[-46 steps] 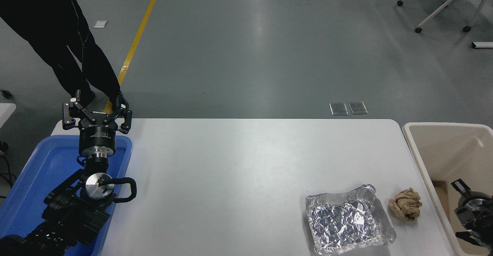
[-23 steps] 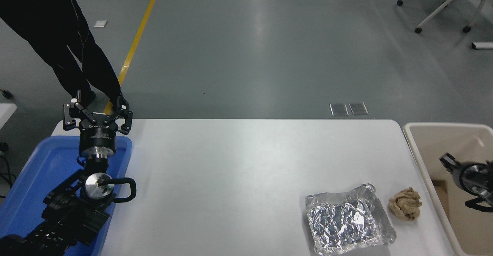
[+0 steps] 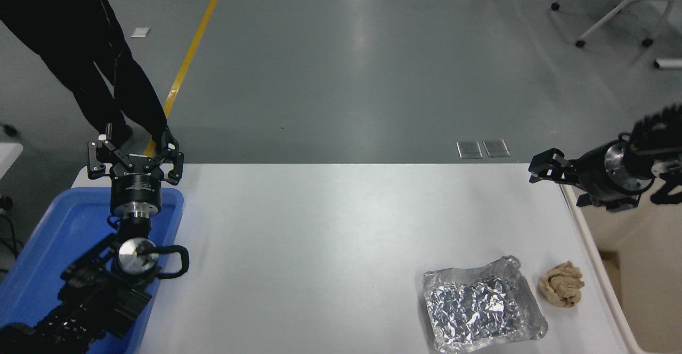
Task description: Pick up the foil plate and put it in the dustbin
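Observation:
The foil plate (image 3: 482, 303) is a crinkled silver tray lying flat on the white table (image 3: 330, 226) near its front right. The beige dustbin (image 3: 655, 268) stands off the table's right edge. My right gripper (image 3: 554, 183) comes in from the right edge and hangs open and empty above the table's far right corner, over the dustbin's rim, well behind the foil plate. My left gripper (image 3: 135, 157) is open and parked level, pointing away from me, over the blue tray at the left.
A crumpled brown paper ball (image 3: 560, 283) lies just right of the foil plate, between it and the dustbin. A shallow blue tray (image 3: 48, 247) sits at the table's left edge. A person's dark legs (image 3: 96, 66) stand beyond the far left corner.
My right gripper has risen out of the dustbin and moved away from me and to the left, to above the table's far right corner. The foil plate, paper ball and left arm have not moved.

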